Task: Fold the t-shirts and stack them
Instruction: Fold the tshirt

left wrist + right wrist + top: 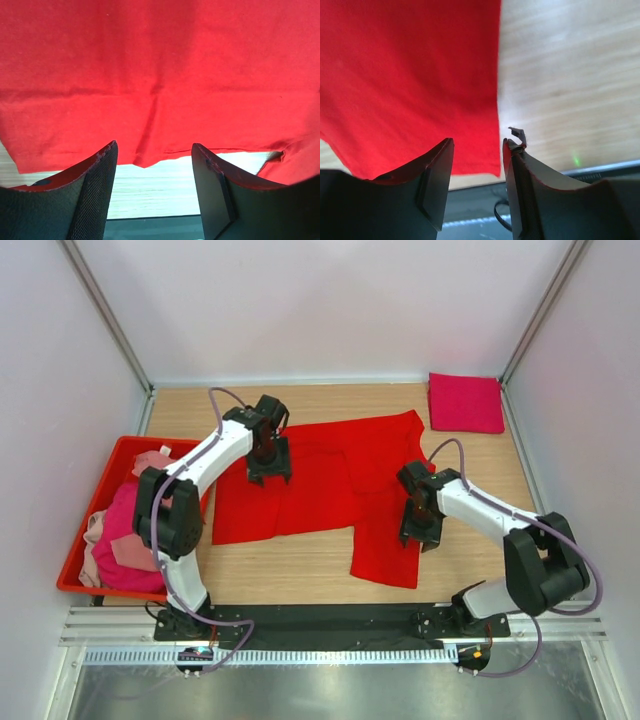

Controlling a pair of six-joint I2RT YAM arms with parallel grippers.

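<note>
Red tee [330, 490] lies flat mid-frame on tabletop [300, 565]. Left claw [269, 472] is over its upper-left part, right claw [421, 535] at its lower-right edge. Both part-open, holding nothing, prob. posed to pinch for a fold. Folded magenta tee [465, 402] upper right = stack base. Pink tees [125, 530] wait in bin [70, 570].

Cannot trace the red t-shirt [160, 60] beyond either wrist view's edges. Cannot see all of the pink shirts [120, 528] behind the left arm [200, 465].
</note>
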